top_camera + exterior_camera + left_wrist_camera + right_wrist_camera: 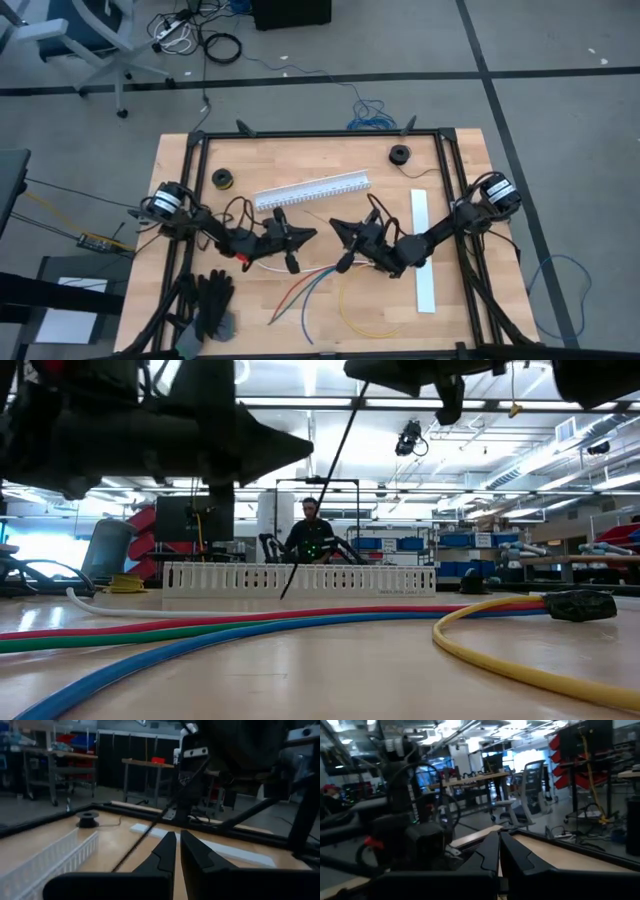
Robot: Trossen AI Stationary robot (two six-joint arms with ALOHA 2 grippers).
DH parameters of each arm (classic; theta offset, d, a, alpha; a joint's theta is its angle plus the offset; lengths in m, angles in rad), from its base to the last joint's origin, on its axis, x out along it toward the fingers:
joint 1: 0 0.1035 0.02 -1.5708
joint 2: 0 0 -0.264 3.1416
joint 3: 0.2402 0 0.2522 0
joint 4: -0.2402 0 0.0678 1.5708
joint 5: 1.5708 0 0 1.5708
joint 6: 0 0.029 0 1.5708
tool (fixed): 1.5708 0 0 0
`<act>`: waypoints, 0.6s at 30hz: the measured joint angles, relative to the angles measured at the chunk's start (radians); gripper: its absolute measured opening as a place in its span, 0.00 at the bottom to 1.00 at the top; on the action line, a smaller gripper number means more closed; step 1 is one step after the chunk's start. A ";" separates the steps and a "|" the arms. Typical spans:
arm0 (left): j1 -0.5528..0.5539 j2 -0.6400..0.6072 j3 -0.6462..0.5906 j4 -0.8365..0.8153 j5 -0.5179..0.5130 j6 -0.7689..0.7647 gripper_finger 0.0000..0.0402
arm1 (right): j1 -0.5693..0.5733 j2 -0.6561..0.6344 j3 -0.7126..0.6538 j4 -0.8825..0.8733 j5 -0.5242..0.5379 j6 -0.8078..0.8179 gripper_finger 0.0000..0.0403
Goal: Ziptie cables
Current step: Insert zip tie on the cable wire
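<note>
The cables lie loose on the table near its front edge: red (288,297), green (150,636), blue (312,292), yellow (356,312) and white (272,268). Both grippers hover above the table's middle, tips toward each other. My left gripper (177,835) is shut with nothing between its fingers. My right gripper (335,224) is shut. A thin black zip tie (320,490) slants down from it toward the table. My right gripper has the zip tie by its upper end (199,766), and the fingers lie about level, pointing toward the table's left. The strip hangs slanting below them. Whether its lower end (285,592) touches the table, I cannot tell. The pinch itself does not show.
A white slotted channel (312,190) lies beyond the grippers and a flat white strip (423,250) lies on the right. Two dark spools (222,178) (400,154) sit near the far edge. Black gloves (212,302) lie front left. A person (312,530) stands behind the table.
</note>
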 joint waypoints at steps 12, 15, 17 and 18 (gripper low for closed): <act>0.027 0.000 0.023 -0.059 -0.017 -0.357 0.00 | -0.027 0.000 0.000 0.073 0.001 0.026 0.00; 0.033 0.000 0.023 -0.052 -0.009 -0.400 0.02 | -0.031 -0.001 0.000 0.092 -0.001 0.013 0.00; 0.033 0.000 0.028 -0.050 0.015 -0.405 0.05 | -0.036 -0.001 0.000 0.104 0.002 0.003 0.00; 0.033 0.000 0.034 -0.052 0.033 -0.406 0.07 | -0.039 -0.001 0.000 0.105 0.007 0.003 0.00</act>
